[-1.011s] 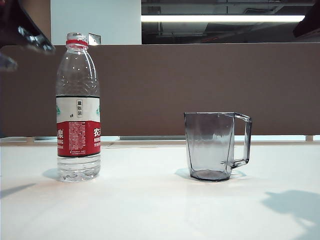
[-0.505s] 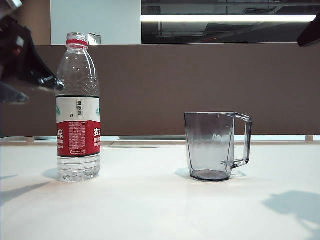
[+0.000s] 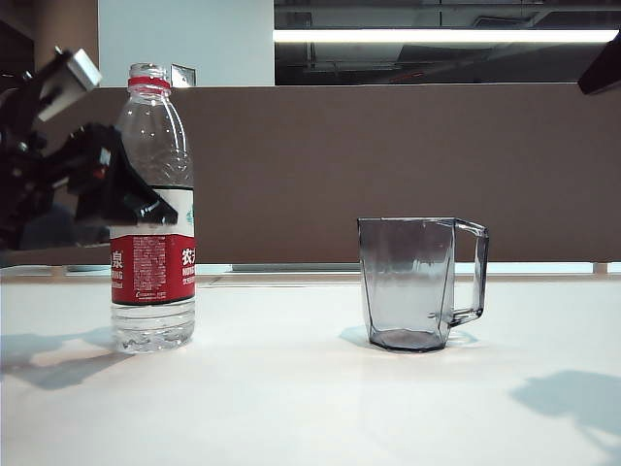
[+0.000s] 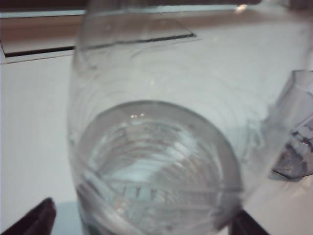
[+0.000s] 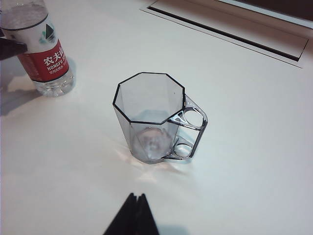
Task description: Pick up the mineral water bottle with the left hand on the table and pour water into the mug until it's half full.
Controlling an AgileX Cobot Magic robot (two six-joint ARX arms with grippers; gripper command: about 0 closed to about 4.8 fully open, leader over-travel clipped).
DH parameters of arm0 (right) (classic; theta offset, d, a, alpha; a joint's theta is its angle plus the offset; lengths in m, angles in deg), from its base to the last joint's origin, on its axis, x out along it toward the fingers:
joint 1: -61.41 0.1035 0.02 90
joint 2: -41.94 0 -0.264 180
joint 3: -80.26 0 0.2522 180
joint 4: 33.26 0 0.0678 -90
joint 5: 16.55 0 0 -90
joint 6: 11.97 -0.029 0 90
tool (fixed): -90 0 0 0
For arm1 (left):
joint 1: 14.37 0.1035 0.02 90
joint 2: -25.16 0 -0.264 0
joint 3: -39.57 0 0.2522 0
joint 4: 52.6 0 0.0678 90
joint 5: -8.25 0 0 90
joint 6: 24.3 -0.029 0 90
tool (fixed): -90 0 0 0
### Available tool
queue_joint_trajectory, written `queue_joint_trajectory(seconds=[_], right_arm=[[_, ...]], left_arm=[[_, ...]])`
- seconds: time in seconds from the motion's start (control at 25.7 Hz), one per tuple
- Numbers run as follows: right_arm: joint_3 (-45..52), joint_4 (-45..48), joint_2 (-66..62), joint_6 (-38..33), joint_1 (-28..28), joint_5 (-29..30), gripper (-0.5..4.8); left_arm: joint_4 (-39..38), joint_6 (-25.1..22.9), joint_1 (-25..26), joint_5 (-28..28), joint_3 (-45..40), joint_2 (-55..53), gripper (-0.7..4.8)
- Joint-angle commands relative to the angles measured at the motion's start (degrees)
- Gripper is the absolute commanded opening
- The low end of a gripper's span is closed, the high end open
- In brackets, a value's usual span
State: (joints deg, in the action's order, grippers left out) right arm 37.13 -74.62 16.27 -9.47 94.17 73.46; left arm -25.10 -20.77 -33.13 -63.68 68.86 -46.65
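Exterior view showed my left hand (image 3: 146,209), jaws wide, had dropped beside the ribbed clear mineral water bottle (image 3: 151,209); right gripper (image 5: 131,215) looked closed.

place: office | cue: brown partition (image 3: 388,175) (desk divider), ceiling strip light (image 3: 432,35)

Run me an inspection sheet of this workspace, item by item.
Surface: white table, glossy, bare between items.
Job's things: mineral water bottle upright, uncapped; mug upright, empty, apart from the bottle.
Clutter: nothing seen.
Grippers: left gripper open, jaws either side of the bottle at label height; right gripper shut, hovering near the mug.
Cables: nothing seen.
Surroundings: brown partition behind, ceiling light on.
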Motion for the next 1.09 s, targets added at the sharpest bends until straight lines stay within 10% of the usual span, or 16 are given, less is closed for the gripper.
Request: queue_joint_trajectory(seconds=[0.04,1.09], right_arm=[[-0.2,0.7,0.1,-0.1,0.1,0.1,-0.05],[-0.1,-0.9,0.1,-0.1,0.1,0.1,-0.05]], left_arm=[[4.9,-0.1,0.0,1.9,0.1,-1.8,4.79],[13.7,-0.1,-0.1,2.6,3.1,-10.8,4.79]])
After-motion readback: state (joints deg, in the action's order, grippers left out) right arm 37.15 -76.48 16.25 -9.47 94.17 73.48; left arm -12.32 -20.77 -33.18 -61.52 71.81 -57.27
